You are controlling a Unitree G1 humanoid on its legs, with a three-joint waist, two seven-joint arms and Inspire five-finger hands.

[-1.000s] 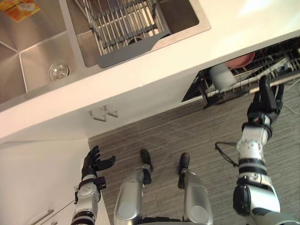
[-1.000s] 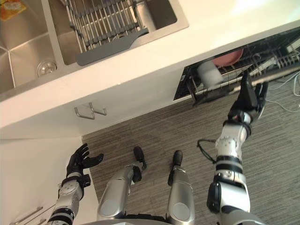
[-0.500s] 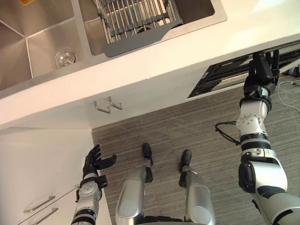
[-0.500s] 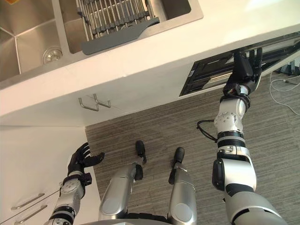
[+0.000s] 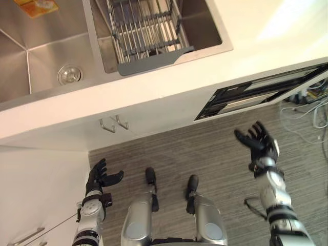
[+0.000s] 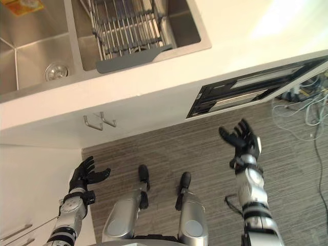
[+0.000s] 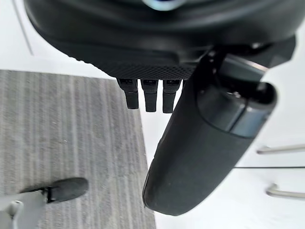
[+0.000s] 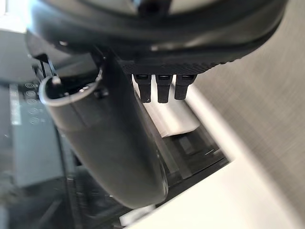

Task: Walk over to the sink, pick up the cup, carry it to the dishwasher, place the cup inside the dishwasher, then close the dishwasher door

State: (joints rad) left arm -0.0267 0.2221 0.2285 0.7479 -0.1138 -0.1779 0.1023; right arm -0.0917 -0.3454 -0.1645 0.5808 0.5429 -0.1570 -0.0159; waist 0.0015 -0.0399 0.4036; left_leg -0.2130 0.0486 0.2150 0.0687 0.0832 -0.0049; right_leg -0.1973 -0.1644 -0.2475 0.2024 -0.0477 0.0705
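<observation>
- Black dishwasher door is now seen swung up under the white stone countertop, with only a narrow dark strip left showing. A second ago the rack was pulled out with the pale cup in it.
- The cup is judged to be shut away inside the dishwasher; it is held by neither hand.
- The right hand has been drawn back from the door, with fingers spread and nothing held.
- The left hand is held low beside the white cabinet, fingers relaxed and empty.
- The task is judged all but done. Whether the door has latched cannot be told, so a last push may be needed.
- Surroundings noted: a stainless steel double sink, a wire dish rack set in it, and a grey striped floor.
</observation>
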